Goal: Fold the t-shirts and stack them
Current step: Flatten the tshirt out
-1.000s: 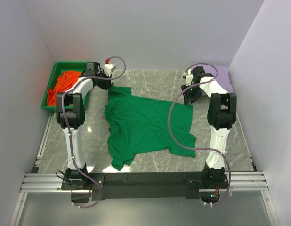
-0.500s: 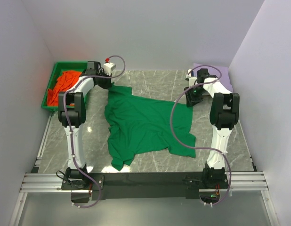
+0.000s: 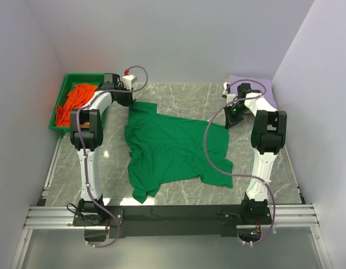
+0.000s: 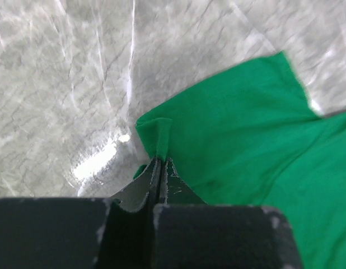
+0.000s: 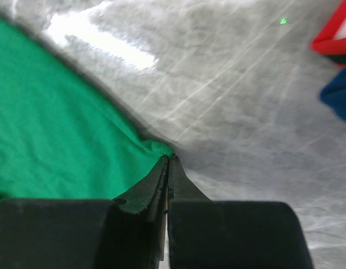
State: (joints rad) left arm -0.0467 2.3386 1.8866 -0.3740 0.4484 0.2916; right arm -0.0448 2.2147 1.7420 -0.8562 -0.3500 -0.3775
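Nearest me, the green tee point(image 3: 173, 148) lies spread but crumpled mid desk point(image 3: 184, 95), its near hem close to the arm bases. Farther out, at the tee's far-left corner, the L end effector point(image 4: 160, 161) is pinched tight on the cloth. A small fold stands up right at the tips, w/ bare marble beyond. The R end effector point(image 5: 168, 158) is clamped the same way on the far-right edge, w/ fabric bunched at the tips. Both sets of jaws are closed w/ nothing but cloth between them. Farthest back, the orange tee point(image 3: 75, 100) is heaped in the tray point(image 3: 83, 76) at far left, apart from the green tee. The lavender tee point(image 3: 263, 87) lies flat in the far-right corner, just behind the R wrist.
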